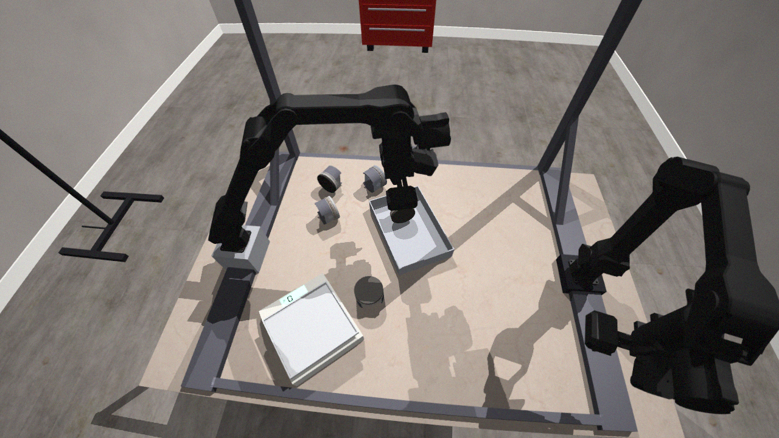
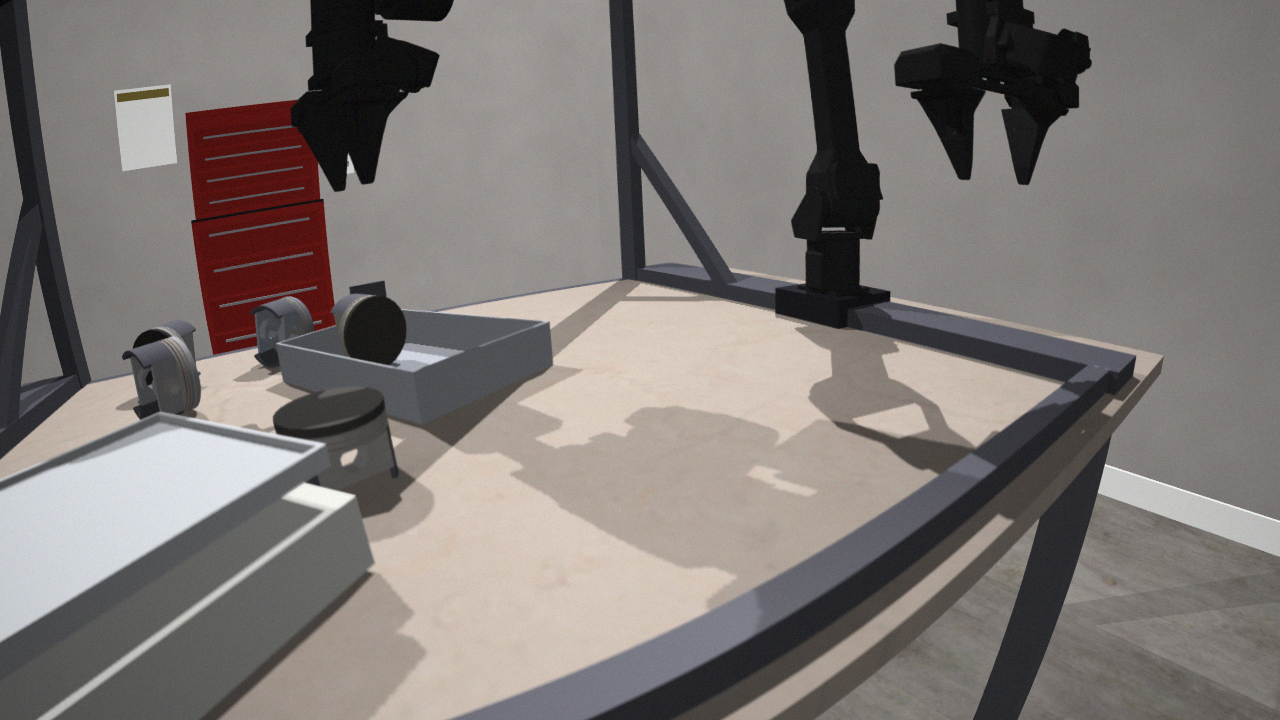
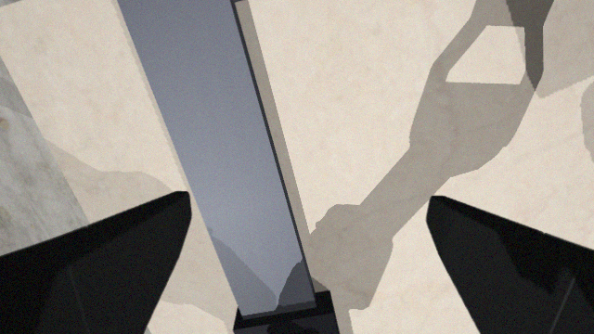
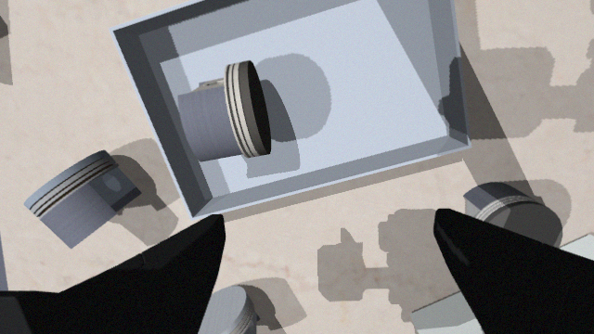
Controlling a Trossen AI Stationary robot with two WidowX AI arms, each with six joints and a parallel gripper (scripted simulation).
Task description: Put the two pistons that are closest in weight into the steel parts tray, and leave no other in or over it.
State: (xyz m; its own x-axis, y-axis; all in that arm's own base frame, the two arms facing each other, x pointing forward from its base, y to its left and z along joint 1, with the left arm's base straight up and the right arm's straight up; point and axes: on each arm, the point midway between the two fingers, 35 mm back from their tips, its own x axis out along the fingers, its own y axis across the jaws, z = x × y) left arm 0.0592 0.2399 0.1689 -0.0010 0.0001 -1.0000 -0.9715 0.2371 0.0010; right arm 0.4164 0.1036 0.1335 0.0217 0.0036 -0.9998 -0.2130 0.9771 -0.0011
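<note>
One piston (image 1: 403, 215) (image 2: 375, 329) (image 4: 209, 125) lies on its side in the steel tray (image 1: 427, 262) (image 2: 483, 376) (image 4: 325, 175), near its back end. Three lie on their sides beyond the tray: one (image 1: 373, 178) (image 2: 284, 326) (image 4: 79, 199) by its back corner, one (image 1: 327, 211) (image 2: 167, 374) (image 4: 232, 308) nearer the scale, and one (image 1: 330, 179) at the back left. A fifth piston (image 1: 369, 291) (image 2: 331, 411) (image 4: 524, 220) stands crown up beside the scale. My right gripper (image 2: 352, 184) (image 4: 329, 223) is open and empty, high above the tray area. My left gripper (image 2: 993, 180) (image 3: 310, 206) is open and empty, high over the opposite table side.
The scale (image 1: 310, 333) (image 2: 134, 483) bears nothing and its display (image 1: 292, 297) reads 0. A dark metal frame (image 1: 403, 403) (image 2: 760, 608) (image 3: 209, 139) borders the work area, with upright posts at the back. A red cabinet (image 1: 397, 21) (image 2: 259, 259) stands beyond the table.
</note>
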